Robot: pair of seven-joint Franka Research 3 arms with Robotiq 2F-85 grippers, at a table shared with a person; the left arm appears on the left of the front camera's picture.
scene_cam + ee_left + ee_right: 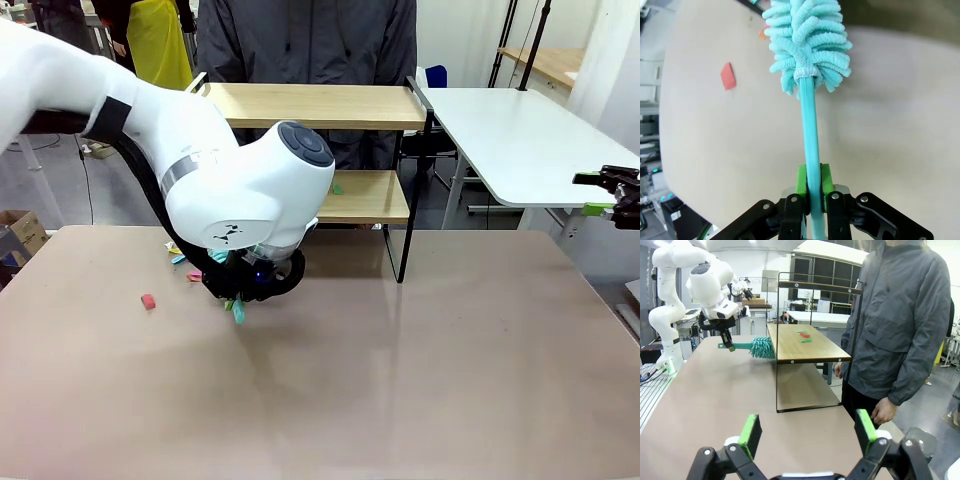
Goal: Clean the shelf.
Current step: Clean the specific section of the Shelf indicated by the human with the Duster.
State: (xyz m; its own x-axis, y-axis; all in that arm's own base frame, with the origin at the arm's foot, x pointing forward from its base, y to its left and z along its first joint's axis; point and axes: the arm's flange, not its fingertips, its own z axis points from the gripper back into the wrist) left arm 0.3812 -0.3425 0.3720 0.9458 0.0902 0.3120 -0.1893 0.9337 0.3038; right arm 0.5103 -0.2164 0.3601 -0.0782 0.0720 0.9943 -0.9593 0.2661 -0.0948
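Observation:
The shelf [320,105] stands at the table's far side, two light wooden boards in a thin black frame. A few green and red scraps [803,336] lie on its lower board [800,347]. My left gripper [813,182] is shut on the handle of a teal fluffy duster [807,45]. In the front view that left gripper [235,298] hangs low over the table in front of the shelf's left part, mostly hidden under its white wrist. The duster's head [762,346] sits just off the near end of the lower board. My right gripper [807,432] stands open, far off at the right [610,195].
A red scrap [148,301] and some small coloured bits [180,262] lie on the brown table [420,380] left of the left gripper. A person in a grey jacket [905,325] stands behind the shelf. A white table [510,130] adjoins at the right.

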